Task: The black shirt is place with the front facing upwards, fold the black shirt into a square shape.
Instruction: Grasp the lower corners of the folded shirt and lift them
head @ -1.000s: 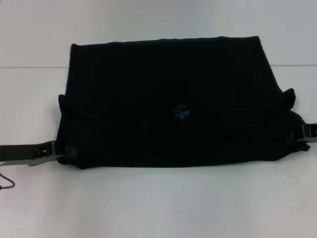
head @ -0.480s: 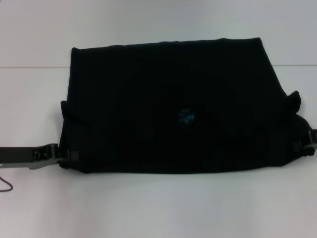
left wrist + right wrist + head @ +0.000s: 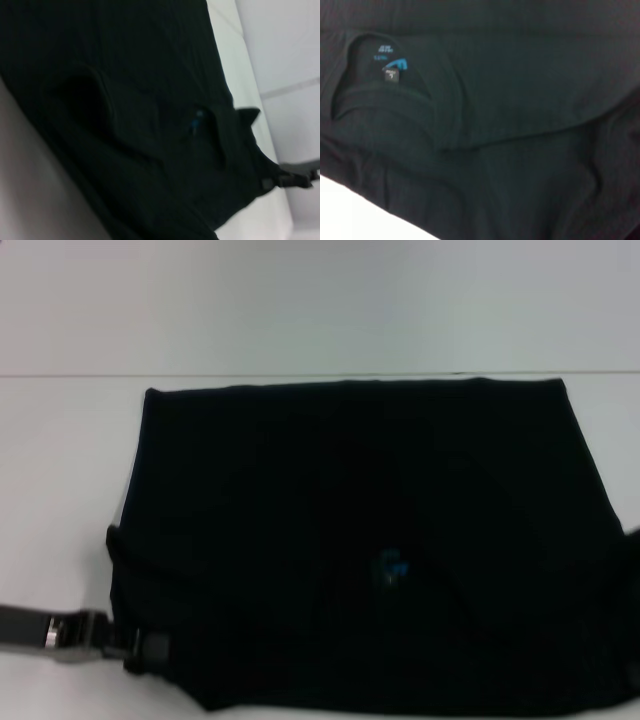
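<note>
Here's the black shirt [image 3: 360, 540], spread wide across the white table [image 3: 300, 310], already doubled into a broad dark band with its blue neck label [image 3: 392, 566] showing near the middle. The left gripper [image 3: 140, 648] sits at the shirt's near-left corner, fingers narrowed onto the hem there, and it looks to be pinching cloth, though dark fabric against dark fingers makes that hard to confirm. Just beyond the gripper's tips a little flap of cloth stands up, which suits a corner being lifted. The right gripper [image 3: 295, 177] is out of the head view; the left wrist view catches it far across at the shirt's opposite corner, touching the cloth, but I can't tell whether its fingers are closed. The right wrist view looks down on collar and label, with folded layers overlapping. Holding both near corners makes sense: the pair can carry that edge evenly, keeping the fold straight. Judging by shape, it's still a wide rectangle, so the square needs more folding.
</note>
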Controlling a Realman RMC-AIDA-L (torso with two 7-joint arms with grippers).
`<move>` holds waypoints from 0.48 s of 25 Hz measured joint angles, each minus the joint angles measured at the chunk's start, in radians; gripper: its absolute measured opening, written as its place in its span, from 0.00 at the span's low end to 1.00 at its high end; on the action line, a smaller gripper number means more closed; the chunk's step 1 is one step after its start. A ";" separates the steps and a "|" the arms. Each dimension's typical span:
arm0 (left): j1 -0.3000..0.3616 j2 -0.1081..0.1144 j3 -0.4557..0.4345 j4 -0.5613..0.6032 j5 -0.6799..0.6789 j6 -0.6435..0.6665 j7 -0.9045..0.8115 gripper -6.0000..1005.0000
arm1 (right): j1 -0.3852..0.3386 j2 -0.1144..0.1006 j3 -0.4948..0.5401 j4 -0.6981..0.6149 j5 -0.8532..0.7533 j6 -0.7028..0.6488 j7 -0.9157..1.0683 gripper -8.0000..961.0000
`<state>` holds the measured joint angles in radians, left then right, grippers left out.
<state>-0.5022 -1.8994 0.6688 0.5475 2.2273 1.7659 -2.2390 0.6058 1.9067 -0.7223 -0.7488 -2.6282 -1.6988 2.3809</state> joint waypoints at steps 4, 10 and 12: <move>-0.007 0.003 0.001 0.003 0.098 0.093 0.001 0.04 | -0.041 0.003 -0.002 -0.001 -0.017 -0.076 -0.045 0.08; -0.017 -0.002 0.005 0.002 0.177 0.196 0.013 0.04 | -0.075 0.008 -0.002 0.007 -0.035 -0.119 -0.096 0.08; -0.026 -0.005 0.014 0.000 0.178 0.209 0.017 0.04 | -0.078 0.014 -0.001 0.010 -0.037 -0.127 -0.115 0.08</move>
<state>-0.5284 -1.9046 0.6825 0.5475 2.4054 1.9750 -2.2216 0.5283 1.9207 -0.7235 -0.7389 -2.6649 -1.8253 2.2655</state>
